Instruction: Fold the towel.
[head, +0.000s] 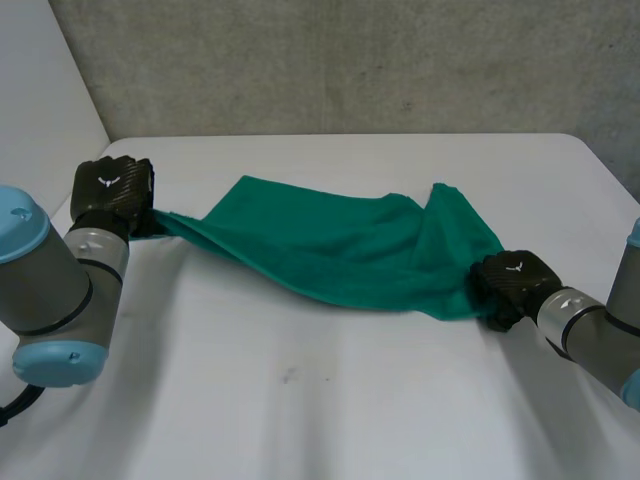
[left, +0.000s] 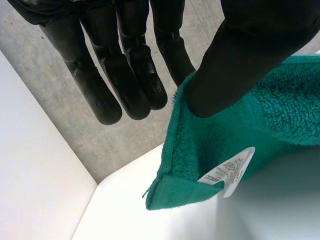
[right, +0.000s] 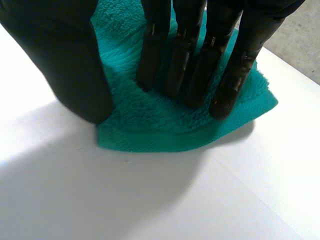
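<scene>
A green towel (head: 330, 245) lies stretched across the white table (head: 300, 410) between my two hands. My left hand (head: 112, 188) holds its left corner a little above the table. In the left wrist view the thumb (left: 240, 60) pinches the towel's (left: 280, 110) edge against the straight fingers, and a white label (left: 230, 172) hangs from the hem. My right hand (head: 510, 280) is at the towel's right corner, where the cloth bunches up. In the right wrist view its fingers (right: 200, 65) press into the towel (right: 150, 130) with the thumb closed in at the cloth's side edge.
A grey wall runs behind the table's far edge (head: 350, 136). Bare tabletop lies in front of the towel, towards me. Beside my left hand the table's corner meets a pale panel (left: 35, 165).
</scene>
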